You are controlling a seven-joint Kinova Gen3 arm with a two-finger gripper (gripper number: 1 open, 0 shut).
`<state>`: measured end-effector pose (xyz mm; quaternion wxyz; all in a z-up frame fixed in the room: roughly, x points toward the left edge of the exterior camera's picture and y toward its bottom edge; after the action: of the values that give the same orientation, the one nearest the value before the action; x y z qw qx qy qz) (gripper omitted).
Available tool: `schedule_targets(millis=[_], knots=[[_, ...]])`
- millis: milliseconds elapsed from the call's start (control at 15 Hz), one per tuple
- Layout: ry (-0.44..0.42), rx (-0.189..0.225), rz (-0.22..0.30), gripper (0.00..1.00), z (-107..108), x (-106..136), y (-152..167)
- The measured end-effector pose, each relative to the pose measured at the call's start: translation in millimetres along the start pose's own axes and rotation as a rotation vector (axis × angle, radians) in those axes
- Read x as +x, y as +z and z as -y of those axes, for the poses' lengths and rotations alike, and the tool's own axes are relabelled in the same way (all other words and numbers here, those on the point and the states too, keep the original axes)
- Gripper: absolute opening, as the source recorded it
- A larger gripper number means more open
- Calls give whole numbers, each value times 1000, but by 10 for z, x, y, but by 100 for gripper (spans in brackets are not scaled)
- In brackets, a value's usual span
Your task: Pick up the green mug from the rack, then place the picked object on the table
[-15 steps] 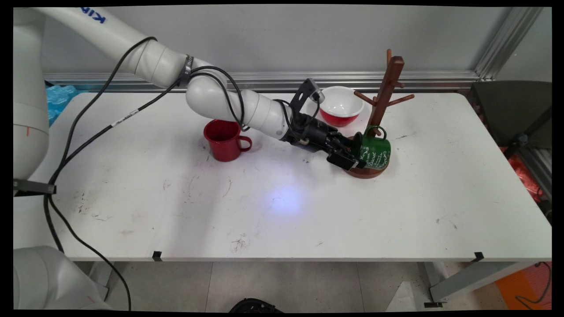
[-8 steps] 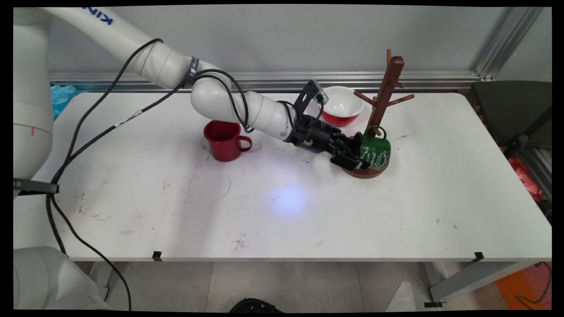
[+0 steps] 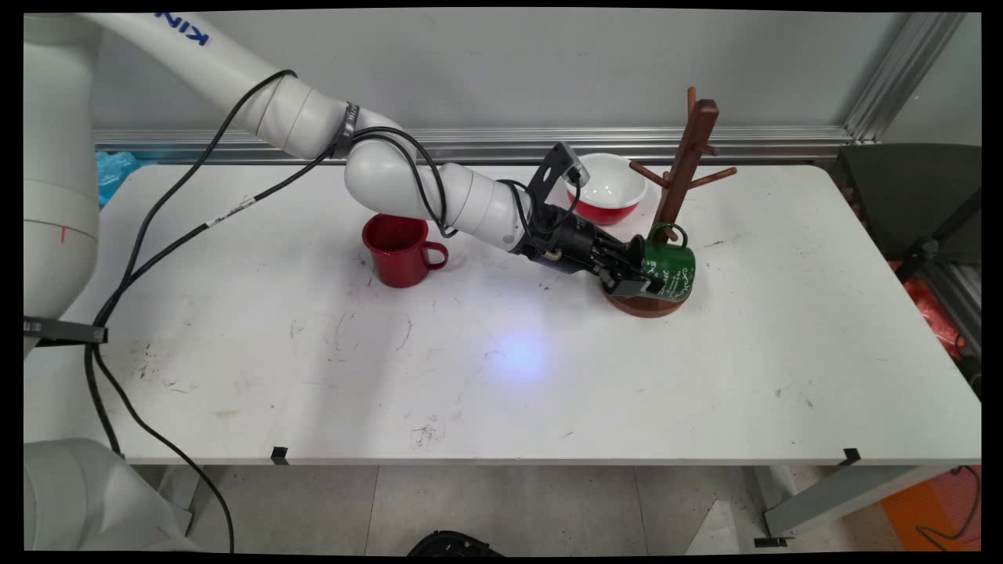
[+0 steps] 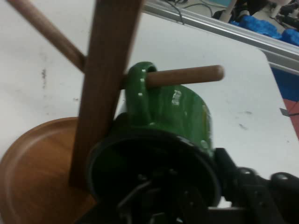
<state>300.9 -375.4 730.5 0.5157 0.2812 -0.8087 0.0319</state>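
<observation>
- I'm holding the green mug (image 3: 666, 266) right now. My gripper (image 3: 631, 283) is clamped on its rim, one finger looking like it's inside the mouth and the other outside the wall.
- The mug is lying on its side, mouth facing me, low down against the mug tree (image 3: 680, 188) and just above the tree's round wooden base (image 4: 32, 177).
- In the hand view the mug handle (image 4: 138, 91) is already threaded over one of the pegs (image 4: 187, 76), with the peg tip poking out past the loop.
- My guess on handling: it's looking like enamelled metal, so stiff and fairly light, but glossy and probably slippery. A rim pinch is working okay; the handle isn't an option since the peg is occupying it.
- The upright post (image 4: 105, 88) is sitting tight against the mug's side, so there's barely any room to wiggle on that side.
- Another peg (image 4: 44, 30) is angling off the far side of the post, clear of the mug.
- Other stuff around: a red bowl (image 3: 607, 188) with a white inside is sitting behind my wrist, near the tree.
- A red mug (image 3: 401, 251) is standing upright on the desk (image 3: 501, 376), well off to the side under my forearm.
- Nothing else is crowding the tree; the bowl is the closest thing to bump.
</observation>
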Motion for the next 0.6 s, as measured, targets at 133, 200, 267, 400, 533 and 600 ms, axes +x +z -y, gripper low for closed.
schedule_targets(millis=[133, 200, 267, 400, 533, 600], knots=[[2, -5, 1, 0, -19, 4, -9], [3, -7, 1, 0, -29, 6, -19], [4, -10, 1, 0, -42, 11, -33], [6, -15, 3, 0, -74, 18, -68], [7, -23, 5, 0, -121, 29, -115], [8, -28, 6, 0, -148, 41, -136]])
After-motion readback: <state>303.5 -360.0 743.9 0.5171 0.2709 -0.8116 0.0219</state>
